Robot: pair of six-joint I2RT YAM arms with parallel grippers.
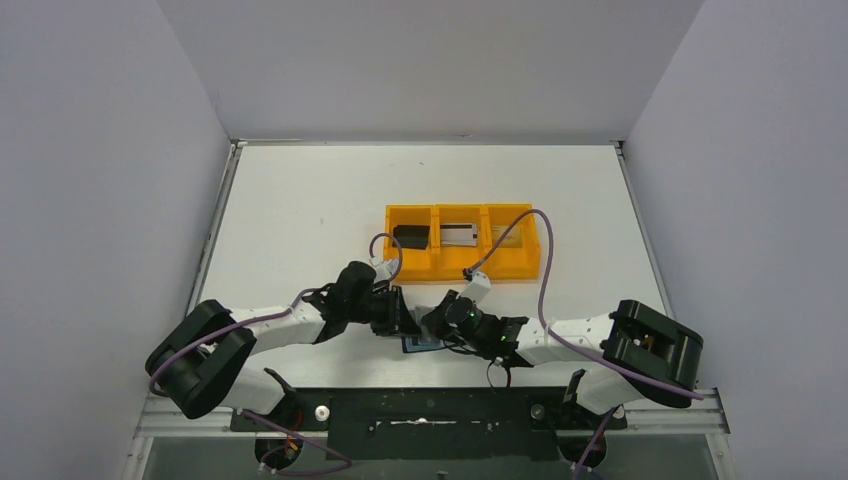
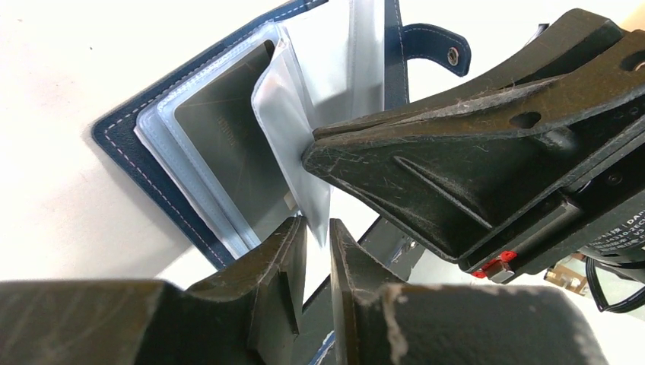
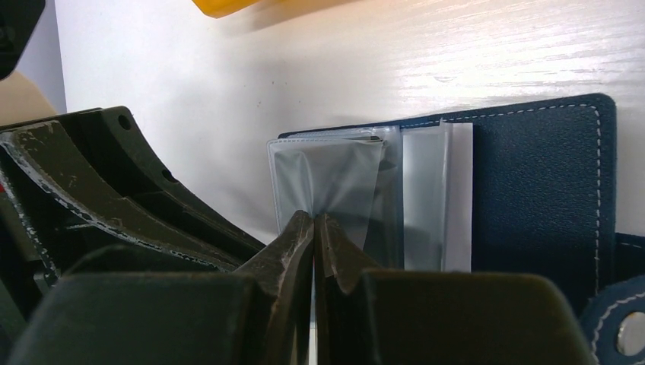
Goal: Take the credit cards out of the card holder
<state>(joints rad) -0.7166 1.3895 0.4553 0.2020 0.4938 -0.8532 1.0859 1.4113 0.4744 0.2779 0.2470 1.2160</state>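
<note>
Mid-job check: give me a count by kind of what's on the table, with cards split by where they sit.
Cards in the orange tray: 2, the black card and the silver-grey card; the right compartment is unclear.
Cards in the card holder: 1 visible, the sleeved card.
Card holders: 1
Orange trays: 1
Total: 5

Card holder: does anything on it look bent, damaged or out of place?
One clear sleeve of the card holder is lifted and creased, pinched by the right gripper; it does not lie flat.
</note>
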